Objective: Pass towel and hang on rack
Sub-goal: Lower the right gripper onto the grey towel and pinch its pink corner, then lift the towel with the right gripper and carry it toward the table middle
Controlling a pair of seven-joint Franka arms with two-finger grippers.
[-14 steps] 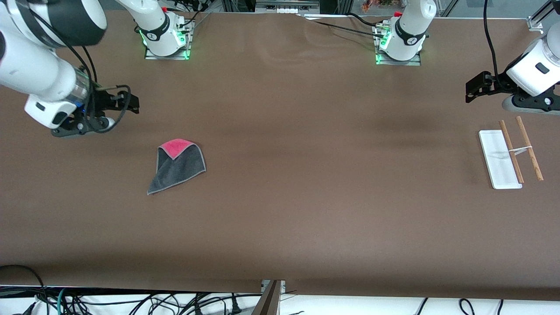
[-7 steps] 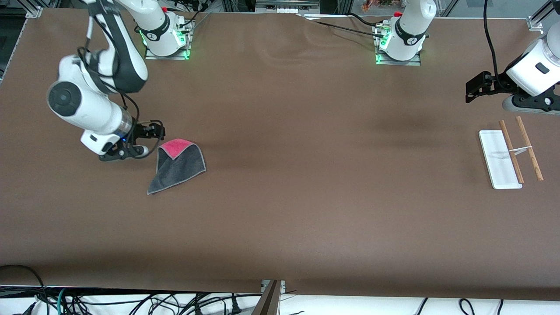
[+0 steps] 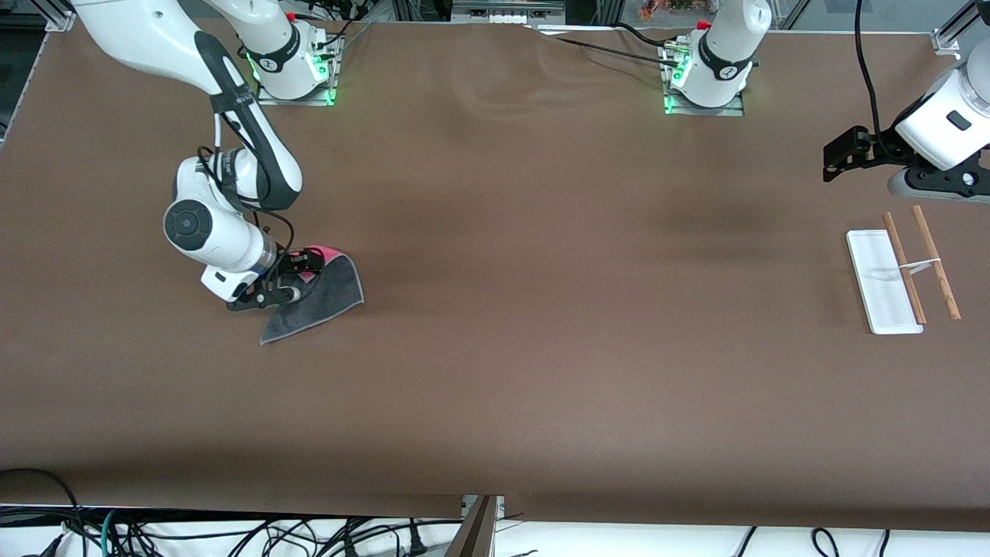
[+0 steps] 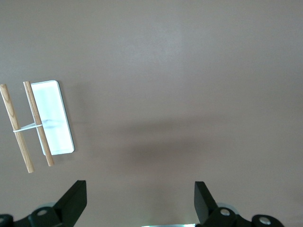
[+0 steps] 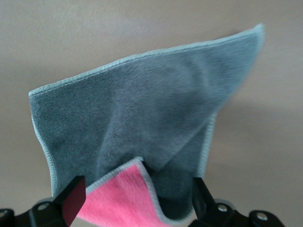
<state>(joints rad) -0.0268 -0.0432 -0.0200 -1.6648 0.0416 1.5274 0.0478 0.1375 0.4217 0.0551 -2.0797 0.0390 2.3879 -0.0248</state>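
Listing items as they stand on the brown surface (image 3: 541, 348).

Item: right gripper (image 3: 298, 277), mid-left of the front frame, arm reaching down from the base at upper left. Fingers (image 5: 71, 196) spread wide, holding nothing, poised directly over the folded pink corner of the towel (image 3: 325, 298). In the right wrist view that pink flap sits between the two fingers, the grey body spreading away from them. Judgement: a straight descent and a pinch on this corner is the coming move; this arm is by far the nearer one.

Item: towel. Small square cloth, dark grey face up, one corner turned back to show bright pink, pale stitched edge. Lies flat toward the right arm's end, one grey corner pointing toward the front camera.

Item: rack (image 3: 901, 271), right edge of the front frame, well apart from the towel. White flat base, two thin brown rods joined by a white connector.

Item: left gripper (image 3: 839, 158), upper right of the frame, waiting above the surface near the rack. Fingers (image 4: 73, 201) fully apart, empty.
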